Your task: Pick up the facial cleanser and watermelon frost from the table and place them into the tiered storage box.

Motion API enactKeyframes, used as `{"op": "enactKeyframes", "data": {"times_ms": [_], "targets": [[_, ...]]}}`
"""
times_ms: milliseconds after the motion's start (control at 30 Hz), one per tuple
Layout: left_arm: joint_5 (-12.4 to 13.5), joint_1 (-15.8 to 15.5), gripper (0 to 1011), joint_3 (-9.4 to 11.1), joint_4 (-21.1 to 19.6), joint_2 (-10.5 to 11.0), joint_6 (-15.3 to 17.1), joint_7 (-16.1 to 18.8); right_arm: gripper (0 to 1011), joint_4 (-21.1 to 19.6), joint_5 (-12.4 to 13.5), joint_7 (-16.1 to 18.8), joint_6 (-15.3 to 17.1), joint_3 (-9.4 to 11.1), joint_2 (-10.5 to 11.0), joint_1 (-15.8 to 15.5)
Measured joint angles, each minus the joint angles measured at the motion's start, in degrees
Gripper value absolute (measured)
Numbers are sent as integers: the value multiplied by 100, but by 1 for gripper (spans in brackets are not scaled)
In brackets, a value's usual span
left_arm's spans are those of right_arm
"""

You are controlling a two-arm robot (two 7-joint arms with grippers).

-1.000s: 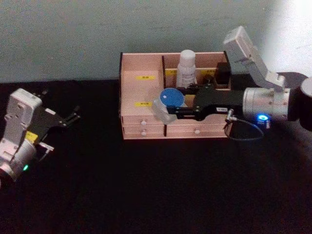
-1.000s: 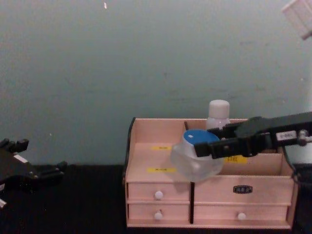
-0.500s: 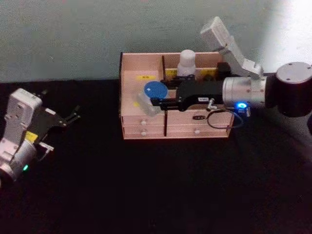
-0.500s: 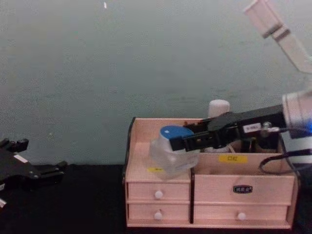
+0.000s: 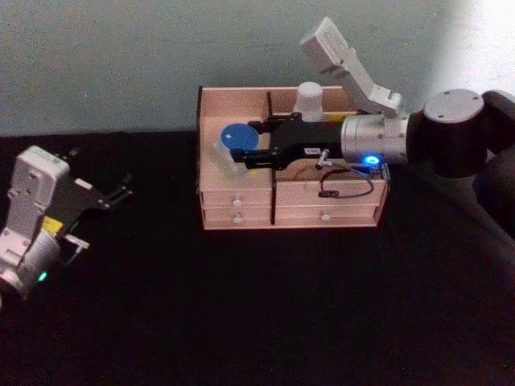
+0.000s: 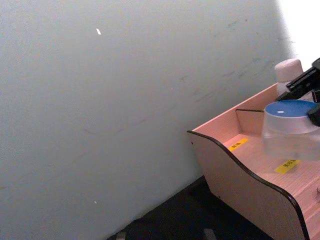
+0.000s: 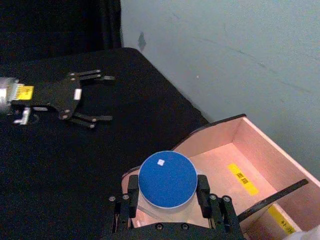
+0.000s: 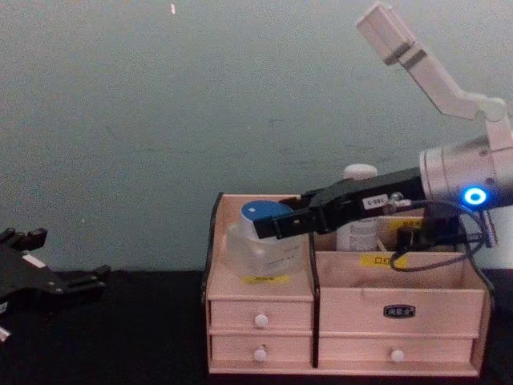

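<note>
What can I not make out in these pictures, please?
- Print on the yellow labels: too small in all views.
- Whether the blue-lidded jar, held by the right hand, already rests on a shelf of the tiered storage box: the lid covers its base in the head and right wrist views.
- The white bottle label: the right arm hides it in the head and chest views.

I see a black tabletop (image 5: pixel 241 305) w/ a pale blue-green wall (image 5: pixel 96 56) right behind it. Wall has a small white fleck (image 8: pixel 172 9) high up, plus a bright patch (image 5: pixel 483 32) at its right end.
</note>
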Motion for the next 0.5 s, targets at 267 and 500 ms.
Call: {"op": "enactKeyframes", "data": {"times_ms": [267, 500], "targets": [[0, 0, 1001, 0, 0, 0, 0, 0, 704, 463, -82, -12, -72, 41, -266, 183], [0, 0, 1001, 0, 0, 0, 0, 0, 704, 851, -163, -4, -136, 94, -467, 324]]}}
